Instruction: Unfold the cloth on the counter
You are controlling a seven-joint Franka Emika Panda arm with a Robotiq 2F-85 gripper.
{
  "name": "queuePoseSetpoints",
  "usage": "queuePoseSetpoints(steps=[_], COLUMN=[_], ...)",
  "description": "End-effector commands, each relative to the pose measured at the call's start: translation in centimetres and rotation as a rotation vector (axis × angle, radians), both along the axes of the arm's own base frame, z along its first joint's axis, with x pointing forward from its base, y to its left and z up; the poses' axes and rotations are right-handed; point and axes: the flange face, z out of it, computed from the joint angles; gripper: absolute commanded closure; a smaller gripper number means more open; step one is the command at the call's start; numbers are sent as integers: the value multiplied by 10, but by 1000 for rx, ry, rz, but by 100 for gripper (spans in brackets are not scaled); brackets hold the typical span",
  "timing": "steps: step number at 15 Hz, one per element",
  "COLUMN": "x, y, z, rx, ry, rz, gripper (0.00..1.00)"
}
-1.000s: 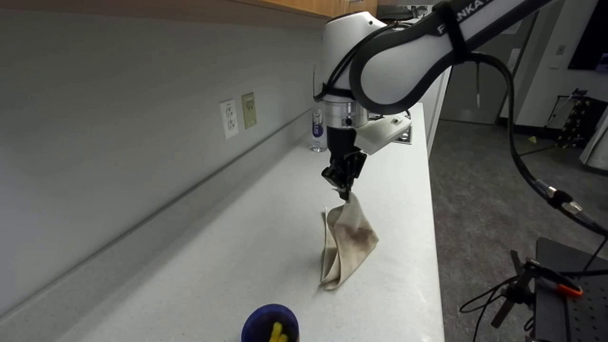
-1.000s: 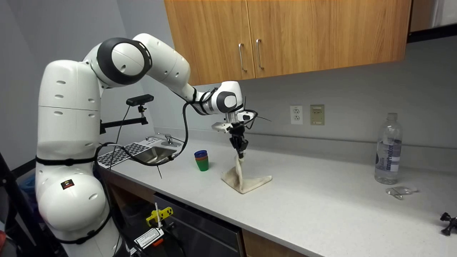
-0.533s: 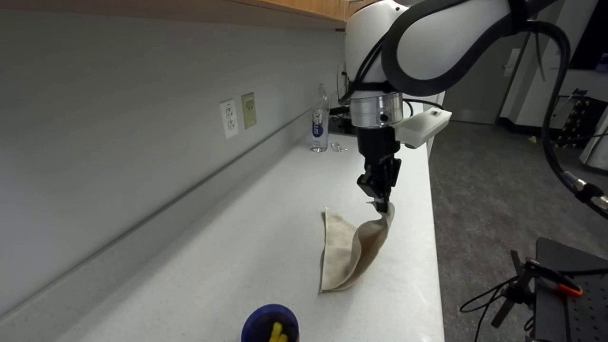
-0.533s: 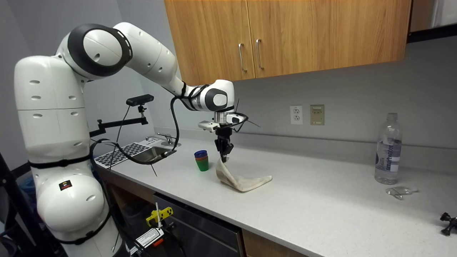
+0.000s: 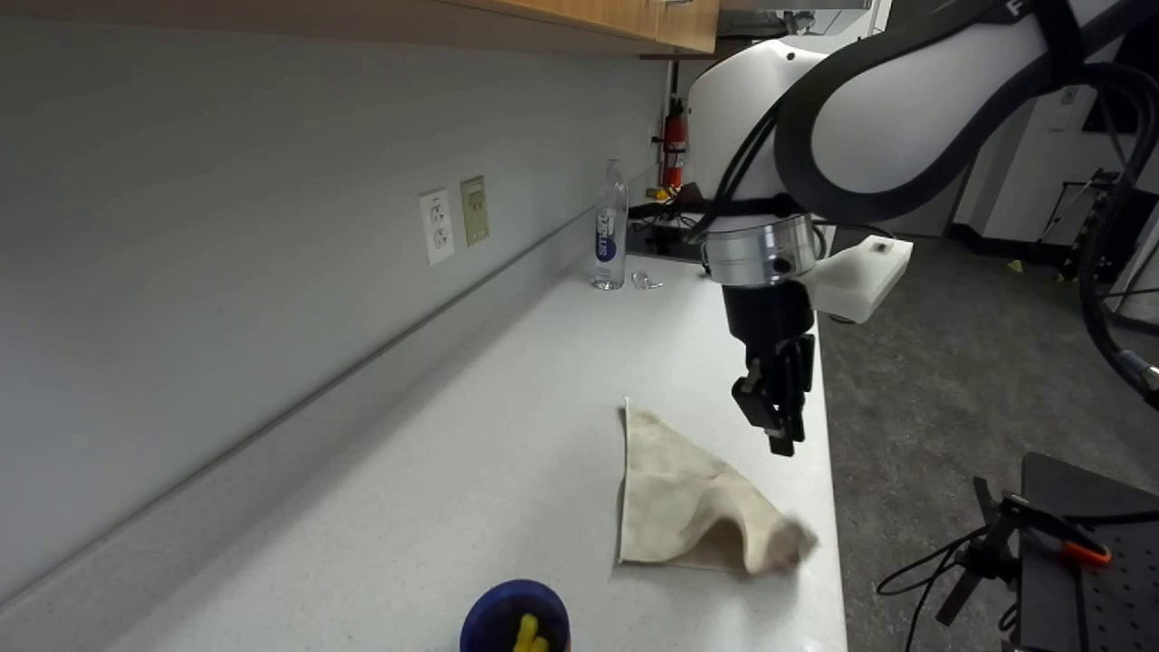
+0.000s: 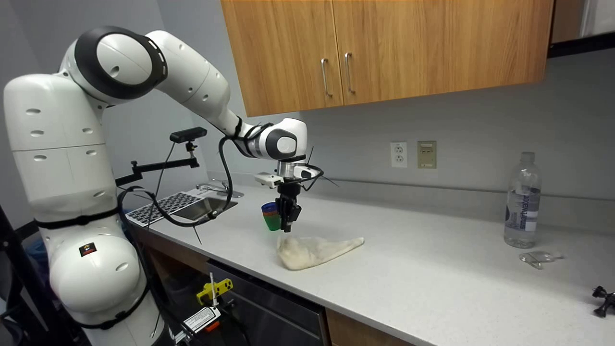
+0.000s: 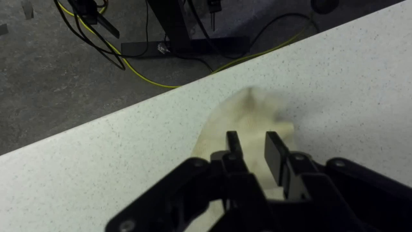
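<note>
The beige cloth [image 5: 670, 498] lies on the white counter [image 5: 435, 516], and it shows in both exterior views [image 6: 312, 252]. Its side near the wall lies flat. Its side near the counter's front edge is humped into a fold, and the outer corner there is blurred. My gripper [image 5: 784, 445] is open and empty, a little above the cloth; it also shows in an exterior view [image 6: 287, 228]. In the wrist view, the two fingertips [image 7: 251, 138] are apart, with the cloth [image 7: 222, 125] below them. The fingers hide part of the cloth there.
A stack of cups [image 6: 272, 220], blue on top and green below, stands behind my gripper. A water bottle [image 6: 522, 206] and a small clear object [image 6: 539, 259] stand further along the counter. A black part [image 6: 604, 301] lies at the far end. A sink [image 6: 204, 207] is near the arm.
My gripper has moved toward the counter's front edge and the cups, drawing the cloth's corner along. It has opened and let go, and the corner has dropped toward the counter.
</note>
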Motion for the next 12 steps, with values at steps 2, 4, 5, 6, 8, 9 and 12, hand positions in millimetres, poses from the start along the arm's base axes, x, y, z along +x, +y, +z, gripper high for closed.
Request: queuePoseSetpoints(steps=[2, 4, 5, 6, 8, 9, 12], x=[-20, -19, -16, -11, 0, 6, 25], y=[-1, -2, -3, -5, -6, -4, 9], z=[8, 11, 13, 17, 21, 20, 9], rx=[18, 10, 9, 6, 0, -12, -61], ry=[44, 41, 31, 12, -19, -42, -121], rz=[26, 28, 25, 22, 23, 33, 98], gripper=[33, 20, 12, 5, 0, 0, 0])
